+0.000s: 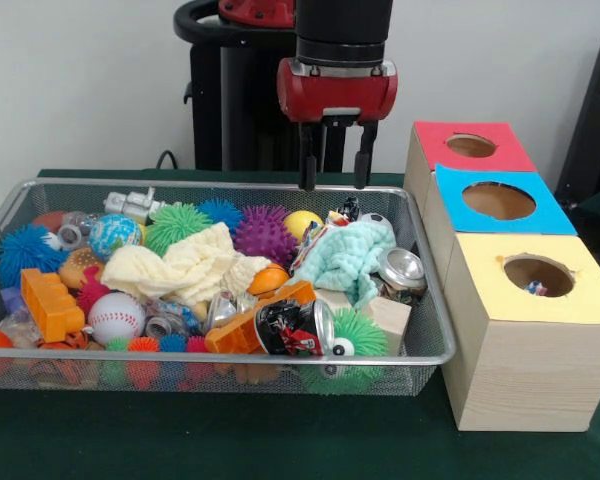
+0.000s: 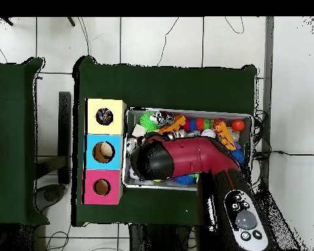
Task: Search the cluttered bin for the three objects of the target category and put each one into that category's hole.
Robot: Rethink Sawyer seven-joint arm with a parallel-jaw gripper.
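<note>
My gripper (image 1: 333, 183) hangs open and empty above the back right part of the wire mesh bin (image 1: 435, 352), just over its far rim. In the bin lie crushed cans (image 1: 401, 268) (image 1: 295, 327), a purple spiky ball (image 1: 263, 233), a green spiky ball (image 1: 175, 222), a blue spiky ball (image 1: 25, 248), a baseball (image 1: 115, 317), a yellow cloth (image 1: 185, 265) and a teal cloth (image 1: 350, 255). To the right stand three boxes with holes: red (image 1: 470, 145), blue (image 1: 498, 200), yellow (image 1: 538, 275). In the overhead view the arm (image 2: 179, 157) hides the gripper and much of the bin (image 2: 186, 111).
An orange toy brick (image 1: 50, 303), a wooden block (image 1: 385, 315) and a green spiky toy with an eye (image 1: 355, 340) lie near the bin's front. Something small shows inside the yellow hole (image 2: 104, 116). A pale thing shows in the blue hole (image 2: 104, 151).
</note>
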